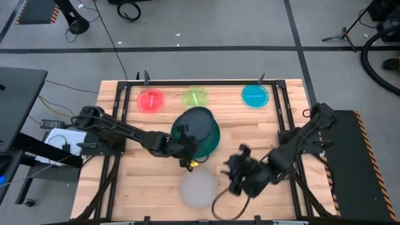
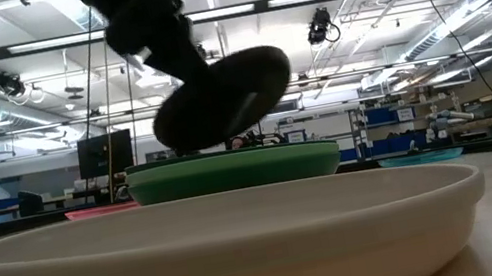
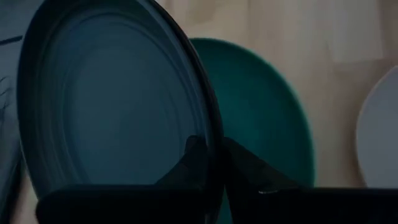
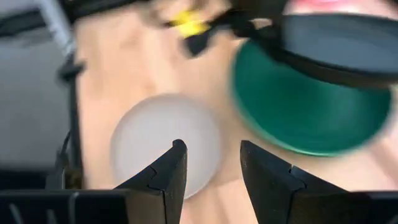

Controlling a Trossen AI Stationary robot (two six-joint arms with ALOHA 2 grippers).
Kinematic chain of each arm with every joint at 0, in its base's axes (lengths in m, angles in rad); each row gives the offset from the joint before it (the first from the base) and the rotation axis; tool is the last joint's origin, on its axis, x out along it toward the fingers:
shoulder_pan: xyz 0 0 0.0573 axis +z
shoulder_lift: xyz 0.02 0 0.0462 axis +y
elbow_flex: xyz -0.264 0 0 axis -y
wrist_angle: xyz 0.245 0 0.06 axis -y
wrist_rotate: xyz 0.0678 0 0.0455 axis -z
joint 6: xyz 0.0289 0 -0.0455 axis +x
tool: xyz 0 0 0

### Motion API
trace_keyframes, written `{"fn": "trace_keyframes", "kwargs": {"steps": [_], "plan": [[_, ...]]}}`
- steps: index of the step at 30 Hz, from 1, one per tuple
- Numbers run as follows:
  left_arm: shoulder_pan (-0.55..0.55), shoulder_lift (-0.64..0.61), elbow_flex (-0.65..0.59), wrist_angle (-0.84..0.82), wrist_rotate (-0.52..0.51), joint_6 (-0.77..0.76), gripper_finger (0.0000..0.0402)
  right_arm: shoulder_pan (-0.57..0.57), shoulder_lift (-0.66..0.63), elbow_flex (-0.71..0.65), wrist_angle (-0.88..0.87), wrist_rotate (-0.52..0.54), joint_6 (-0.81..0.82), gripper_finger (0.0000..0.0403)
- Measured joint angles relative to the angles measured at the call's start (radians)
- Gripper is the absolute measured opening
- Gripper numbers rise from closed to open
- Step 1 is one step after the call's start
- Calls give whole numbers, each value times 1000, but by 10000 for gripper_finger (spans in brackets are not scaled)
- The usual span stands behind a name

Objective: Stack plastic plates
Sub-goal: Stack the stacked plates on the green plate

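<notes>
My left gripper [image 1: 185, 149] is shut on a black plate [image 1: 195, 122] and holds it tilted over the stack of green plates [image 1: 212, 142] at the table's middle. In the low view the black plate [image 2: 223, 96] hangs just above the green stack [image 2: 232, 171]. The pale grey plate [image 1: 199, 187] rests flat by its base near the table's near edge. My right gripper [image 4: 211, 165] is open, hovering right of the grey plate [image 4: 165, 143] and touching nothing. Small red [image 1: 150, 100], yellow-green [image 1: 195, 97] and blue [image 1: 255, 95] plates lie along the far edge. My left gripper pinches the black plate's rim [image 3: 212, 149] between its two fingers, one finger [image 3: 194, 158] on the plate's inner face and the other on its underside. It comes from the table's left. The plate is lifted clear and tilted over the green plates [image 3: 267, 106].
A black metal frame [image 1: 125, 100] runs along the table's left, far and right sides. Bare wood lies left of the grey plate and between the green stack and the small plates. Cables and equipment sit off the table's left side.
</notes>
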Motion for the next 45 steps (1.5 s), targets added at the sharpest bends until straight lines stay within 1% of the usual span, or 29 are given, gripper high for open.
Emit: {"fn": "trace_keyframes", "kwargs": {"steps": [3, 6, 10, 13, 16, 19, 22, 24, 26, 28, 30, 33, 34, 36, 38, 40, 43, 45], "plan": [[3, 55, 0, 24, 62, 0, 38, 27, 52, -45, 191, -71, -185, 157], [-1, 106, 0, 18, 80, -23, 38, 51, 105, -50, 268, -107, -285, 158], [-10, 136, 1, -15, 73, -97, 42, 64, 126, -50, 250, -100, -291, 159], [-13, 127, 0, -32, 98, -154, 64, 56, 127, -50, 216, -120, -300, 168], [-11, 72, 0, -40, 128, -213, 102, 41, 132, -50, 216, -204, -354, 186], [-8, 1, 1, -84, 128, -259, 140, 25, 152, -50, 220, -285, -424, 213], [-11, -81, 1, -156, 128, -278, 169, 10, 168, -50, 233, -302, -534, 236], [-15, -143, 1, -190, 120, -299, 182, 7, 177, -49, 230, -301, -611, 242], [-29, -210, -1, -226, 99, -319, 187, -1, 189, -51, 243, -300, -656, 243], [-41, -278, 1, -211, 76, -322, 188, -13, 213, -52, 251, -322, -687, 241], [-64, -356, -1, -210, 64, -323, 187, -22, 253, -52, 267, -376, -725, 238], [-86, -453, 1, -156, 51, -342, 184, -28, 317, -55, 313, -449, -785, 236], [-94, -482, 1, -156, 45, -349, 184, -29, 334, -55, 336, -456, -803, 236], [-108, -531, 2, -150, 0, -383, 183, -29, 357, -55, 374, -444, -827, 236], [-113, -562, 2, -202, -51, -445, 183, -32, 372, -55, 404, -425, -829, 236], [-101, -571, 1, -260, -72, -504, 183, -44, 380, -55, 414, -416, -829, 235], [-70, -555, -2, -325, -77, -529, 183, -67, 388, -52, 422, -412, -823, 232], [-39, -530, -14, -300, -76, -518, 183, -81, 392, -54, 408, -386, -802, 231]]}}
